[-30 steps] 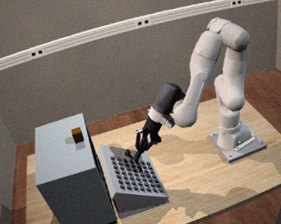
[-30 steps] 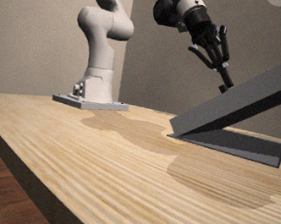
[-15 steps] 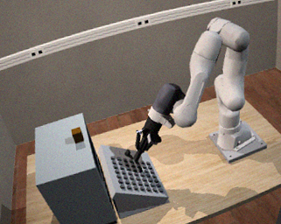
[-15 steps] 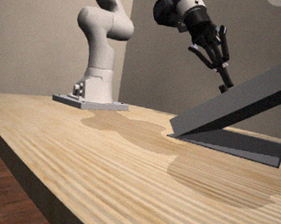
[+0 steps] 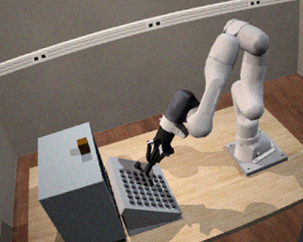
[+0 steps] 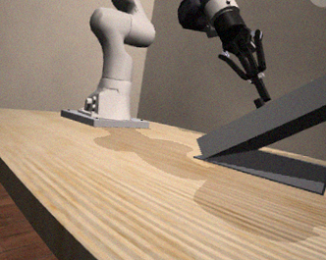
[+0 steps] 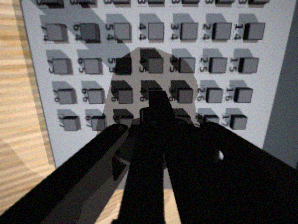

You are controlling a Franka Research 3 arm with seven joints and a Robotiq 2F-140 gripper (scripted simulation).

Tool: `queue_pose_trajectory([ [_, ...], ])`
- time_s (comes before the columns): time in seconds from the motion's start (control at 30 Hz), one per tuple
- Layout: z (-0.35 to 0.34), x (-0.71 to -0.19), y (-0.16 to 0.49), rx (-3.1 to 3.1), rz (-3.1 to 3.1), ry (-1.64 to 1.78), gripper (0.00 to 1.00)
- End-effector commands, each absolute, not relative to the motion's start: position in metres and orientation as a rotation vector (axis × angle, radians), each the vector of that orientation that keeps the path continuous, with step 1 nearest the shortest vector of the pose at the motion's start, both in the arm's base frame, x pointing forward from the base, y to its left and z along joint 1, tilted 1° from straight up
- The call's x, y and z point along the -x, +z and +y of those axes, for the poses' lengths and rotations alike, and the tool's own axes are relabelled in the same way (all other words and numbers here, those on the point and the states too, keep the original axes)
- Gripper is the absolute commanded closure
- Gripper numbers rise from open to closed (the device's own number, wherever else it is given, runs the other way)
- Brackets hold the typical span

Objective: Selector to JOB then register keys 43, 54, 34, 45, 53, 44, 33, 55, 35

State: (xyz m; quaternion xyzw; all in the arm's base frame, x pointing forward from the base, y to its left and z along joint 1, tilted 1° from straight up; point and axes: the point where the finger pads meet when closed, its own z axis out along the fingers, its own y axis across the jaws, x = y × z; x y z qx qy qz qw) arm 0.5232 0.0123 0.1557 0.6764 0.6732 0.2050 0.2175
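One claw (image 5: 147, 168), fully closed and empty, poised as single poking tip at sloped keypad (image 5: 148, 215) on table (image 5: 228, 189); small brown block atop grey box (image 5: 70, 179), untouched.

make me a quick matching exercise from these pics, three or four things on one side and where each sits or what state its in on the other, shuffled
Things:
1. small brown block
2. sloped grey keypad
3. black two-finger gripper
4. white robot arm's grey base plate

Places or states:
A. shut, tips over the keys
B. on top of the tall grey box
C. on the wooden table, far from the box
D. right beside the box

Pairs: 1-B, 2-D, 3-A, 4-C
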Motion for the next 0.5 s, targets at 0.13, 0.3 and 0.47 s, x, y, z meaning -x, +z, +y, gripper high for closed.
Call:
queue_pose_trajectory([
  [0.13, 0.0119, -0.5229, 0.156, -1.88, 1.86, 0.569, 0.9],
  [0.3, 0.0119, -0.5229, 0.156, -1.88, 1.86, 0.569, 0.9],
  [0.47, 0.0119, -0.5229, 0.156, -1.88, 1.86, 0.569, 0.9],
])
